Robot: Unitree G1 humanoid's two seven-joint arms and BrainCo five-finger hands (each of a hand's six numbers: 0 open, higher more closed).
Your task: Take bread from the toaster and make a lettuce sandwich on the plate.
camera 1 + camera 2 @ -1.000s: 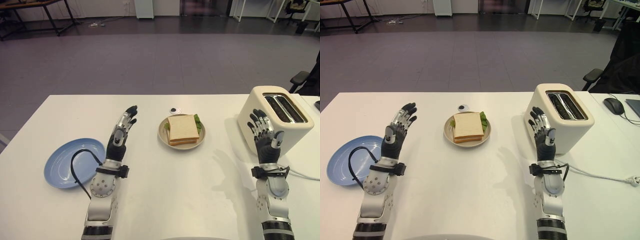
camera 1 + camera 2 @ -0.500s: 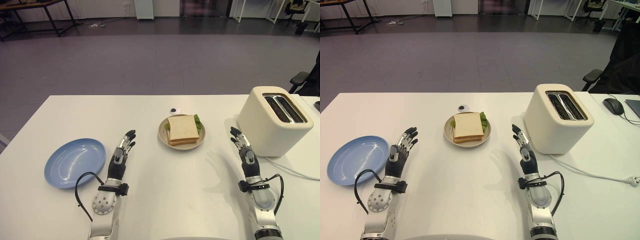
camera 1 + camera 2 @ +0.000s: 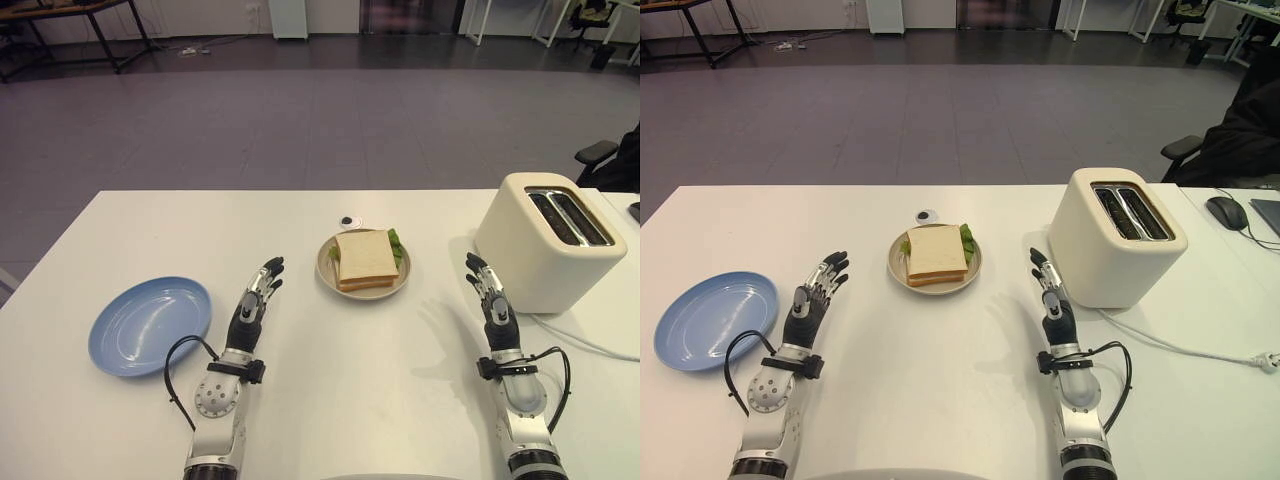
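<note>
Sitting on the plate: a sandwich (image 3: pixel 366 258) with white bread on top and green lettuce (image 3: pixel 395 243) poking out along its right edge.
Plate: small and beige (image 3: pixel 362 295), at the middle of the white tabletop (image 3: pixel 350 390), toward the far side.
Toaster: cream-coloured (image 3: pixel 530 262), upright to the right of the plate and well apart from it, its two slots (image 3: pixel 570 217) facing up.
Right hand: (image 3: pixel 492 302) raised a little above the tabletop between plate and toaster, just beside the toaster's near left corner; fingers stretched out, pointing away, holding nothing.
Left hand: (image 3: pixel 250 308) near the plate on its near left, fingers spread and straight, angled toward the sandwich, holding nothing.
Blue plate: (image 3: pixel 140 325) at the left of the tabletop, beside the left hand.
Small disc: black and white (image 3: pixel 347 220), just behind the beige plate.
Cord: white (image 3: pixel 590 342), running from the toaster's base off to the right.
</note>
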